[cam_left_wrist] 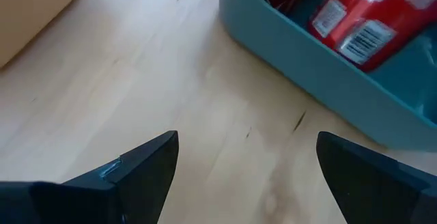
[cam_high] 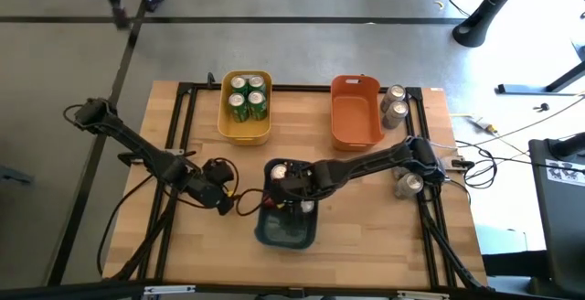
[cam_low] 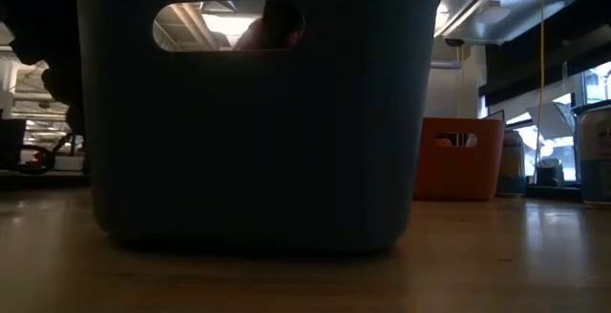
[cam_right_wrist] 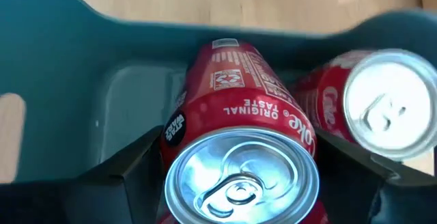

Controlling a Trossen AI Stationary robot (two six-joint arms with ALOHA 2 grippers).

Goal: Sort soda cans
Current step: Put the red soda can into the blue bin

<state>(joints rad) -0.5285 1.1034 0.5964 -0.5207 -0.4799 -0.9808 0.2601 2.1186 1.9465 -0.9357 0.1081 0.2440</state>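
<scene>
My right gripper reaches from the table's right over the teal bin near the front middle and is shut on a red soda can. A second red can lies beside it inside the bin. My left gripper hovers open over bare wood just left of the teal bin, holding nothing. Several green cans stand in the yellow bin. Silver-grey cans stand at the far right and the right edge. My right gripper pinches the red can by its side wall near the top end, one finger on each side. The fingers slant down from the table's right. The can is tilted, its silver top toward the wrist and its lower end down inside the teal bin.
An orange bin with nothing showing in it stands at the far right of middle. A black frame runs along the table's edges. In the low view the teal bin's wall fills the foreground.
</scene>
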